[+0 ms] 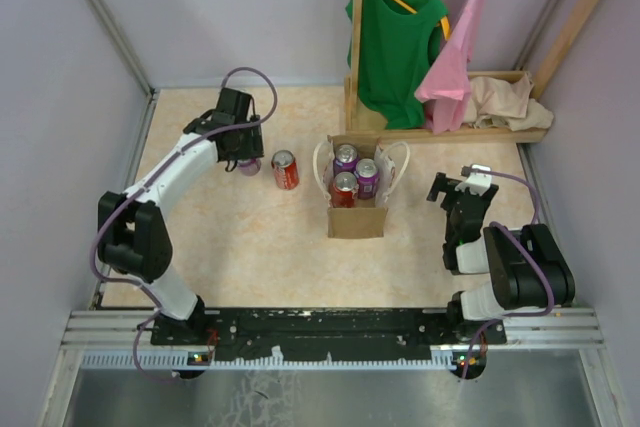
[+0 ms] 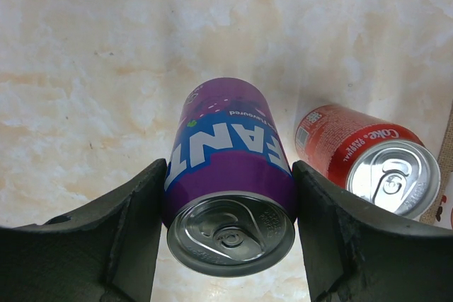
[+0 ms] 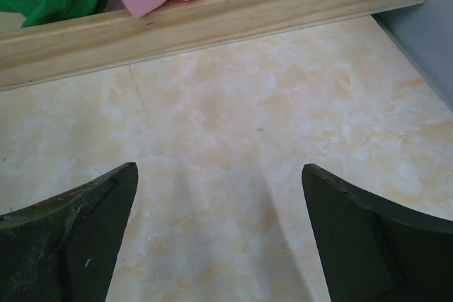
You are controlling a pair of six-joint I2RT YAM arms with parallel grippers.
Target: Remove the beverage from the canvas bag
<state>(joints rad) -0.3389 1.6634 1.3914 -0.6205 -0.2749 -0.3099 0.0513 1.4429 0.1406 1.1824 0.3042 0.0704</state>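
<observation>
Left wrist view: the left gripper [image 2: 230,175] is clamped on the purple Fanta can [image 2: 230,196], one finger pressed flat against each side of the upright can. The can is out of the canvas bag [image 1: 357,219], which stands well off to the hand's right. Whether the can's base rests on the table [image 1: 250,247] cannot be told from either view. A red Coke can [image 2: 368,157] stands just beside the held can, close outside the hand's right finger. Three more cans [image 1: 343,189] remain upright inside the bag. The right gripper [image 3: 218,171] is spread wide and empty, hovering over bare table on the far side of the bag, with the wooden rack base [image 3: 212,22] ahead of it. Judgement: the current step is setting this can down and letting go. Risks noted: if the jaws part while the base is off the surface, the can may drop and topple; as the right finger swings outward it may strike the Coke can and knock it over, given the narrow gap; a tilted withdrawal could drag the Fanta can along. On later picks, the light bag may lift or tip with a can.
</observation>
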